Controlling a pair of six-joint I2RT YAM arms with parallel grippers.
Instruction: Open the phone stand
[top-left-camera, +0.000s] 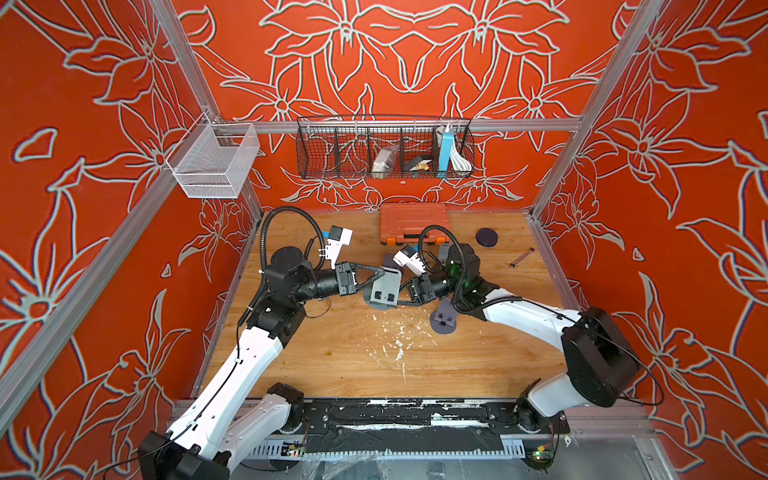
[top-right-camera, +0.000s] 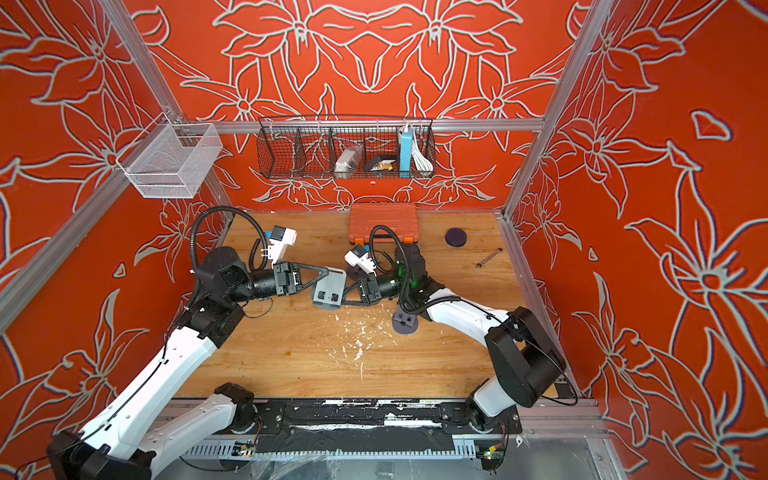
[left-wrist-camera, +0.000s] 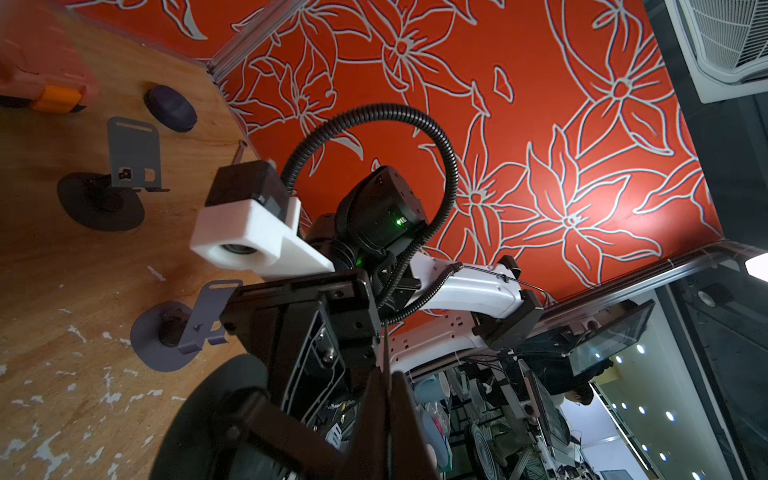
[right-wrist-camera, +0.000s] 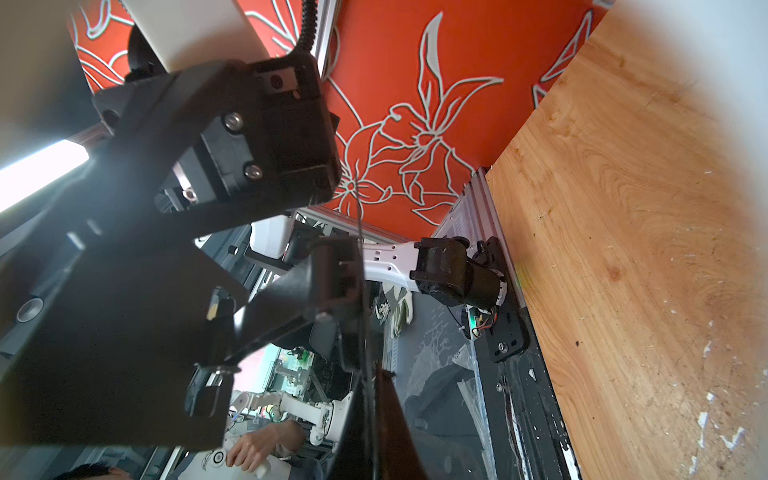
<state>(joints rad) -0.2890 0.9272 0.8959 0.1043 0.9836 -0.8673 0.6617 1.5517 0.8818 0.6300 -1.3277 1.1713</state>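
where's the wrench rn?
In both top views the wrench lies flat on the table at its far right edge, just right of and nearer the robot than the dark disc.

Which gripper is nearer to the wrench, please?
Right. The right gripper grips the phone stand on the side toward the wrench; the left gripper grips its far side.

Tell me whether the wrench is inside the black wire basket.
No, the wrench lies flat on the wooden table, well apart from the black wire basket hanging on the back wall.
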